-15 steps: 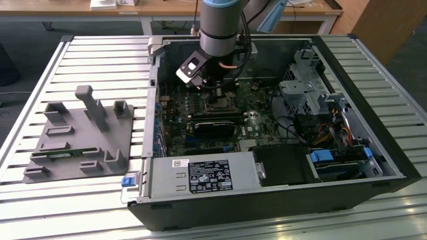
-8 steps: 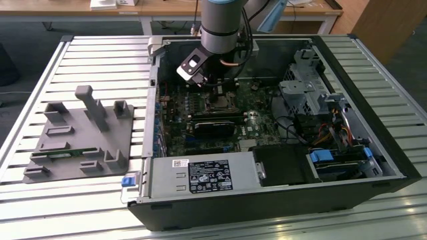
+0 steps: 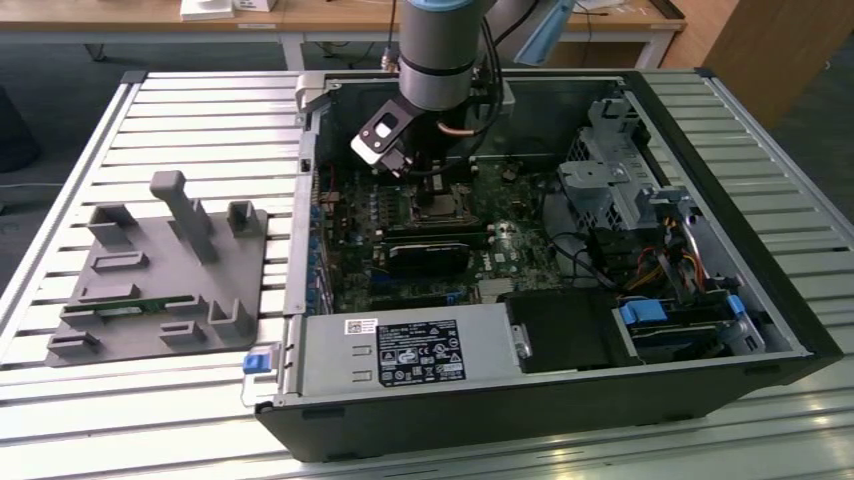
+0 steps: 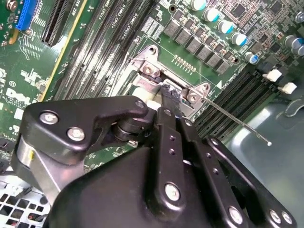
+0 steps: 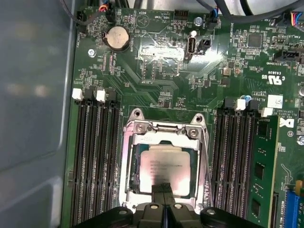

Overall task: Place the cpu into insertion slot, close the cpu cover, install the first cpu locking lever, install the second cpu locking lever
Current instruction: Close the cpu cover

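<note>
The cpu (image 5: 164, 167), a pale silvery square chip, lies in the insertion slot (image 5: 142, 190) on the green motherboard. The cpu cover (image 5: 164, 129), a silver frame, lies down around it, and the chip shows through its window. My gripper (image 5: 163, 188) is shut, and its black fingertips are pressed together over the chip's edge. In the second wrist view the gripper (image 4: 169, 94) sits against the socket's silver hinge end (image 4: 151, 71). From the socket corner a thin wire locking lever (image 4: 237, 122) sticks out free. In the exterior view the gripper (image 3: 424, 186) hangs over the socket (image 3: 438, 207) inside the open computer case.
Black memory slots (image 5: 95, 161) flank the socket on both sides, with one green memory stick (image 5: 263, 175) fitted. The power supply (image 3: 400, 352) and a drive cage (image 3: 611, 180) crowd the case. A grey fixture tray (image 3: 160, 275) lies at the exterior view's left.
</note>
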Controlling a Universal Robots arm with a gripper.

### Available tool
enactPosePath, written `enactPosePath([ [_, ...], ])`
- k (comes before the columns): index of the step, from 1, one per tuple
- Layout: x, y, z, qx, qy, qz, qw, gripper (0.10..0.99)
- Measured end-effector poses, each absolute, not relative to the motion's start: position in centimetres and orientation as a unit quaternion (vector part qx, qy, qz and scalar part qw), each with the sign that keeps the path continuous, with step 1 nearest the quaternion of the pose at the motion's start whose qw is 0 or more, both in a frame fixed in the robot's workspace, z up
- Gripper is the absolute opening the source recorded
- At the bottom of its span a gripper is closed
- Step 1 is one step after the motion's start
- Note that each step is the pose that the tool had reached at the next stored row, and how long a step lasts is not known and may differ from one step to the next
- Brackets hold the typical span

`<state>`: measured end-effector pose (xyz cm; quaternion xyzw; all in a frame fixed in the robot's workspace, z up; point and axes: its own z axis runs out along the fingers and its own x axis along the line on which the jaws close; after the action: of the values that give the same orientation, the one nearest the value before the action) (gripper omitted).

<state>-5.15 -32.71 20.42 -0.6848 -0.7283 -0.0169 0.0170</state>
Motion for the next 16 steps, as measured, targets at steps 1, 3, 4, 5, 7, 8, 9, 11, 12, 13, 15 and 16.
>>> enactPosePath([
  [1,-5.2,-32.7,20.4,-0.685,-0.728,-0.017,0.017,0.11],
  [3,-5.2,-32.7,20.2,-0.685,-0.728,-0.017,0.017,0.11],
  [4,-5.2,-32.7,20.2,-0.685,-0.728,-0.017,0.017,0.11],
  [5,-5.2,-32.7,20.1,-0.685,-0.728,-0.017,0.017,0.11],
  [7,-5.2,-32.7,20.0,-0.685,-0.728,-0.016,0.017,0.11],
  [8,-5.1,-32.7,20.0,-0.685,-0.728,-0.016,0.017,0.11],
  [9,-5.1,-32.7,19.9,-0.685,-0.728,-0.016,0.017,0.11],
  [11,-4.8,-32.7,19.8,-0.685,-0.728,-0.017,0.017,0.11],
  [12,-4.5,-32.7,19.8,-0.685,-0.728,-0.017,0.017,0.11],
  [13,-4.2,-32.7,19.8,-0.685,-0.728,-0.017,0.017,0.11],
  [15,-3.7,-32.7,19.7,-0.685,-0.728,-0.016,0.017,0.11],
  [16,-3.5,-32.7,19.7,-0.685,-0.728,-0.016,0.017,0.11],
])
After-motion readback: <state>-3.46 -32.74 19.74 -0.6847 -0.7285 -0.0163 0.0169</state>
